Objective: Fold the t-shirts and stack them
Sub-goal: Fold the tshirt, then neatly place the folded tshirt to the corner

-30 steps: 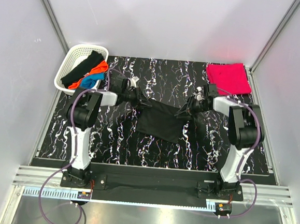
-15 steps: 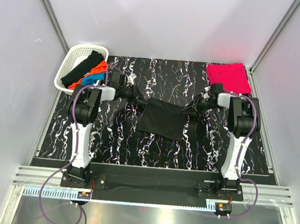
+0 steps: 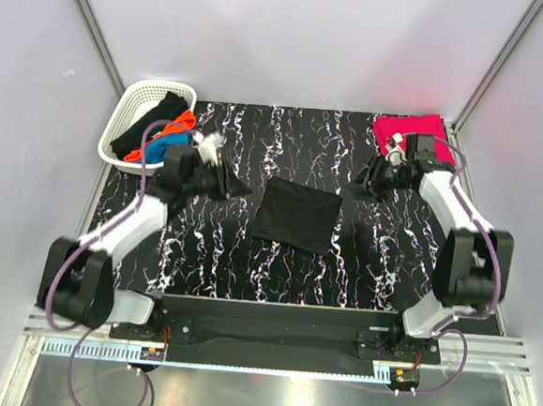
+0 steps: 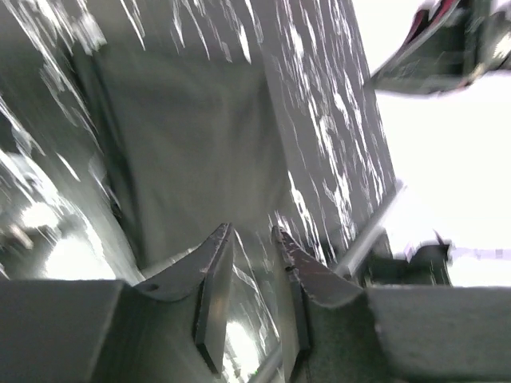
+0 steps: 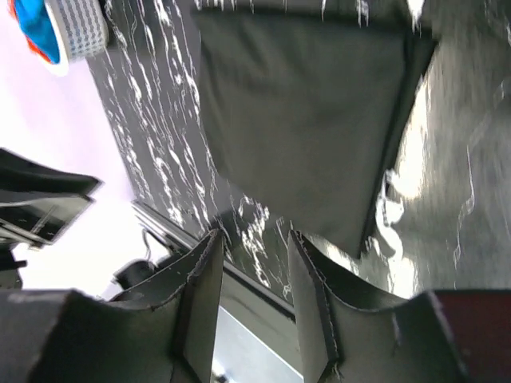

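Left gripper (image 4: 250,237) hanging over a folded black t-shirt (image 4: 192,152)

The gripper's two fingers (image 4: 214,275) rise from the bottom middle of the frame with a narrow gap between them and nothing in it. Above them, filling the upper left and centre, the t-shirt lies flat as a smooth rectangle on the black, white-veined table (image 4: 319,104). Its lower edge is just above the fingertips. The picture is blurred. At the upper right corner, a dark part of the right arm (image 4: 431,56) shows against a bright white background.
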Tool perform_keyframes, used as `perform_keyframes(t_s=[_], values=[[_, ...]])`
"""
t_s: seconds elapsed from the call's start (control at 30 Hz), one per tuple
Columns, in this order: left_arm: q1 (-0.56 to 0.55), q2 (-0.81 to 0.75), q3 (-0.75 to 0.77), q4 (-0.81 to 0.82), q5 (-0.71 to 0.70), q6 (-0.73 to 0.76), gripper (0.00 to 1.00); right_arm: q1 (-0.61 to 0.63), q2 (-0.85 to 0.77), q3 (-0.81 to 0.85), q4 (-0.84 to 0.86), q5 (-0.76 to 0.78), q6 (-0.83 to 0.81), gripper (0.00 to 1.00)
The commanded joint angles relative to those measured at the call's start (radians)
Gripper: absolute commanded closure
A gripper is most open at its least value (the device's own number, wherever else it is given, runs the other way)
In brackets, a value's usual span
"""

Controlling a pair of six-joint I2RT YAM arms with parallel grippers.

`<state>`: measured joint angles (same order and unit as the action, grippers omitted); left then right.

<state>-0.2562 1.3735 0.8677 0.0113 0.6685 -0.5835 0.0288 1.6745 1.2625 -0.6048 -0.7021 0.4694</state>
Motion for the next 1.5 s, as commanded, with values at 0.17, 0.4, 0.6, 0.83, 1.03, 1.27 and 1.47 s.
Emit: perform_keyframes(t_s=[0.17,0.4,0.6,0.83,1.03,1.27,1.47], values=[[-0.181,-0.341,-0.365,0.186,-0.096,-0.235,0.64,0.002,-0.258,-0.083,-0.248,0.182,-0.184,0.43],[-0.385,-0.467,-0.487,0.32,-0.335,-0.518,0.59,-0.009,-0.352,-0.087,-0.311,0.19,-0.16,0.32],[-0.737,-0.41,-0.481,0.295,-0.882,-0.844,0.51,-0.01,-0.429,-0.117,-0.325,0.231,-0.152,0.31],[-0.9,-0.064,-0.319,0.265,-1.064,-1.122,0.46,-0.009,-0.46,-0.147,-0.339,0.227,-0.16,0.32],[-0.92,0.091,-0.311,0.282,-1.15,-1.23,0.46,-0.009,-0.463,-0.161,-0.334,0.19,-0.149,0.31],[-0.92,0.219,-0.257,0.242,-1.182,-1.317,0.47,-0.009,-0.478,-0.195,-0.323,0.216,-0.143,0.32],[-0.916,0.294,-0.177,0.164,-1.21,-1.388,0.53,-0.009,-0.473,-0.209,-0.312,0.222,-0.144,0.33]])
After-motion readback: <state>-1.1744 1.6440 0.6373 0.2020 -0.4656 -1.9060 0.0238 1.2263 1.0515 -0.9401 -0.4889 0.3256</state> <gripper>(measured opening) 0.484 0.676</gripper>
